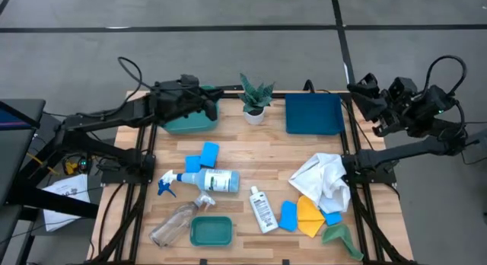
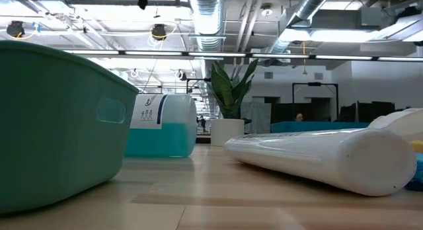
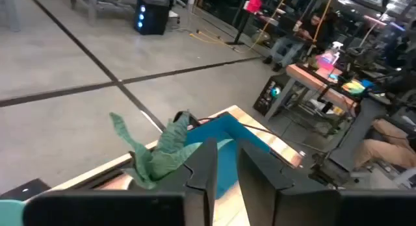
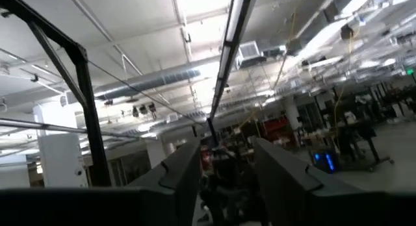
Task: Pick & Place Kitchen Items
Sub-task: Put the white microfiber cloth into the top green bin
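On the table lie a blue spray bottle with a blue trigger (image 1: 204, 180), a clear spray bottle (image 1: 177, 221), a small white bottle (image 1: 262, 209), blue sponges (image 1: 204, 155) (image 1: 288, 215), and white (image 1: 323, 177), yellow (image 1: 310, 215) and green (image 1: 340, 236) cloths. My left gripper (image 1: 213, 105) (image 3: 227, 174) hovers over the far green tub (image 1: 185, 124), pointing toward the plant. Its fingers stand a narrow gap apart with nothing between them. My right gripper (image 1: 359, 88) (image 4: 227, 167) is raised off the table's far right corner, open and empty, tilted up.
A small potted plant (image 1: 253, 99) (image 3: 162, 151) stands at the far middle beside a dark blue tray (image 1: 312, 114) (image 3: 224, 145). A second green tub (image 1: 211, 231) (image 2: 53, 124) sits at the near edge. People sit at desks in the room beyond.
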You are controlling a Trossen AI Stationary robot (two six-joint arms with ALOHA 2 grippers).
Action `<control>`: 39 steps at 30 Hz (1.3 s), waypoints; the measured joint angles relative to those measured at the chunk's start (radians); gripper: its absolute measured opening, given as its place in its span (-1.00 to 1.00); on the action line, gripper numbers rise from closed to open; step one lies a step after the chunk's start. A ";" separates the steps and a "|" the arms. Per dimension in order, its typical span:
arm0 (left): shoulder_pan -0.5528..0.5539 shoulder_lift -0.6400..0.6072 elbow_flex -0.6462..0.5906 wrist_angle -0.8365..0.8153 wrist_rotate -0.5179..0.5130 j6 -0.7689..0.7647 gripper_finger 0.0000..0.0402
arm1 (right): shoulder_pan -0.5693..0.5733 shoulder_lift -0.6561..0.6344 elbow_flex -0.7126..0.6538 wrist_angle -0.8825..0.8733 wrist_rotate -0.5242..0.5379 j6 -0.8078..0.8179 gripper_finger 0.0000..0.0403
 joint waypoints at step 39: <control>-0.058 -0.010 0.000 0.115 -0.008 0.000 -0.59 | 0.384 0.488 0.162 -1.480 -0.118 1.012 -0.14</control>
